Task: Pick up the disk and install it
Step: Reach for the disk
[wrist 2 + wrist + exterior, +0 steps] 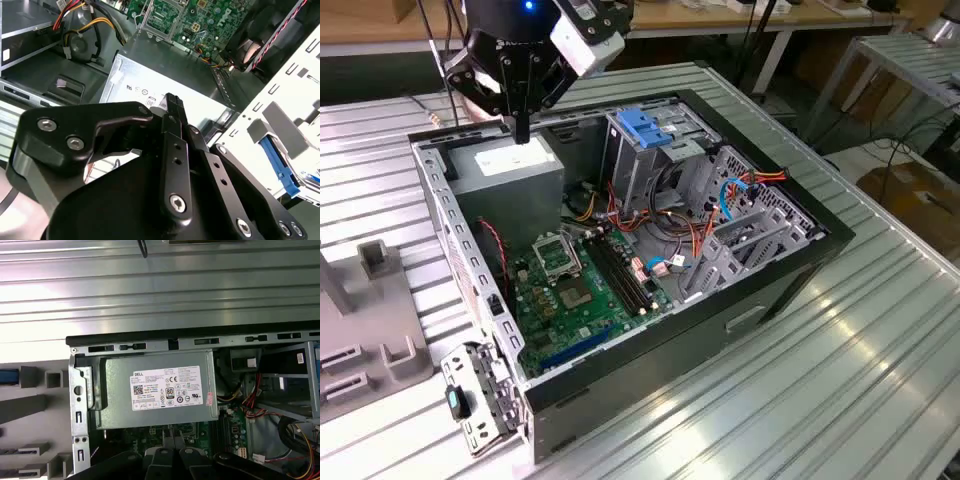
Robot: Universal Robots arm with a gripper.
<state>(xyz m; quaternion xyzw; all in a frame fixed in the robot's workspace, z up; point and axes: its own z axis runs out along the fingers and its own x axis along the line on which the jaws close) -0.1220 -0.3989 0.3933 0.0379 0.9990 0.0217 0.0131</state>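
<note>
The disk is in the grey fixture, at the right of the second wrist view. My gripper [521, 130] hangs over the back left corner of the open computer case [790, 260], its tips just above the grey power-supply box [510, 175] with a white label. The fingers stand pressed together and shut, with nothing between them; the second wrist view shows the gripper [171, 101] the same way over that box [145, 75]. In the first wrist view the box's label [166, 388] lies straight below the gripper [172, 454].
A blue plastic bracket [647, 127] tops the grey metal cage [640, 170] in the case's middle. The green mainboard [575, 290] and loose cables [665, 235] lie beside it. A grey slotted fixture [370, 320] stands on the ribbed table [860, 380] at the exterior view's left.
</note>
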